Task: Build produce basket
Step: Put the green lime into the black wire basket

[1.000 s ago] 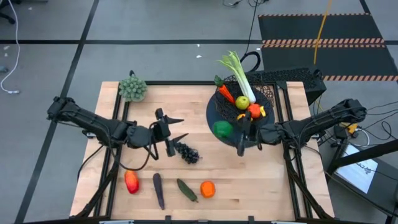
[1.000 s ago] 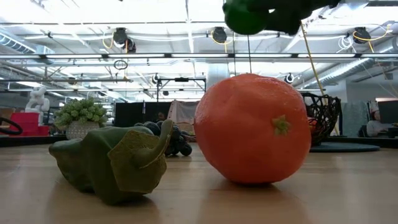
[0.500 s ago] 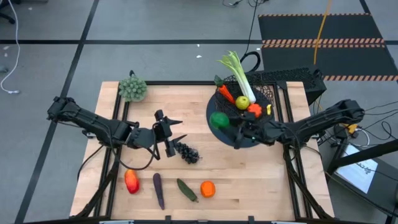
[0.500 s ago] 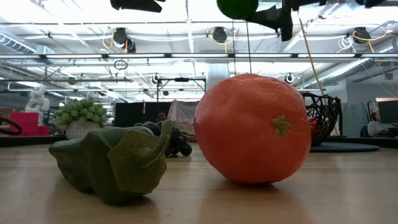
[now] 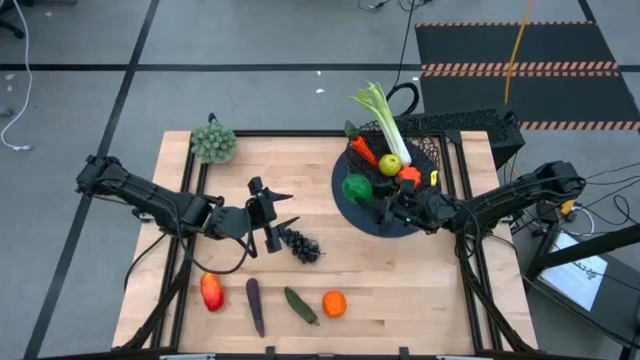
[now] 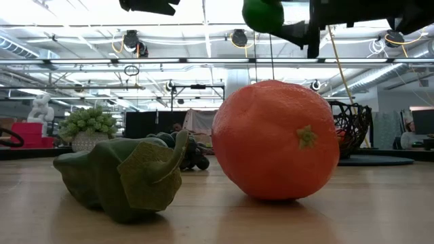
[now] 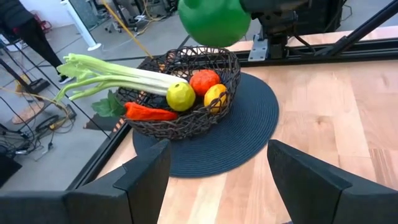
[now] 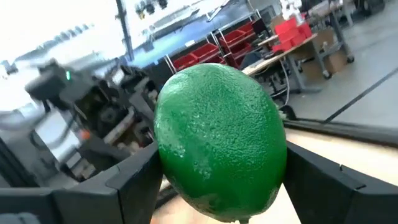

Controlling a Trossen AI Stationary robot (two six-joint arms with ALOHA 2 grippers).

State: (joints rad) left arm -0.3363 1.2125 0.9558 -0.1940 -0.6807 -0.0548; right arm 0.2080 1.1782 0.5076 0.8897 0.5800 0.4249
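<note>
The black wire basket (image 5: 402, 158) stands on a round dark mat (image 5: 362, 215) at the table's far right. It holds a leek (image 5: 383, 118), a carrot (image 5: 363, 151), a lemon (image 7: 180, 96) and a tomato (image 7: 204, 81). My right gripper (image 5: 366, 192) is shut on a green lime (image 8: 217, 155), in the air over the mat beside the basket. My left gripper (image 5: 290, 207) hangs open above mid-table, near the dark grapes (image 5: 302, 245). A red pepper (image 5: 211, 291), eggplant (image 5: 255, 304), green pepper (image 5: 300, 305) and orange (image 5: 334, 303) lie near the front edge. My right gripper pinches the lime between its two fingers, one on each of two opposite sides (image 8: 169, 171). The fingers (image 8: 121, 186) come at it about level from the table's right. The lime (image 5: 357, 186) is lifted clear, above the mat's left part.
A grey-green bushy clump (image 5: 213, 141) sits at the table's far left corner. Bare wood lies between the mat and the row of produce at the front. A black frame rail (image 5: 455, 180) runs just right of the mat.
My right gripper has carried the lime a little toward the table's far edge, closer to the basket, and has rolled with its fingers about level. The lime stays held and clear of the mat.
</note>
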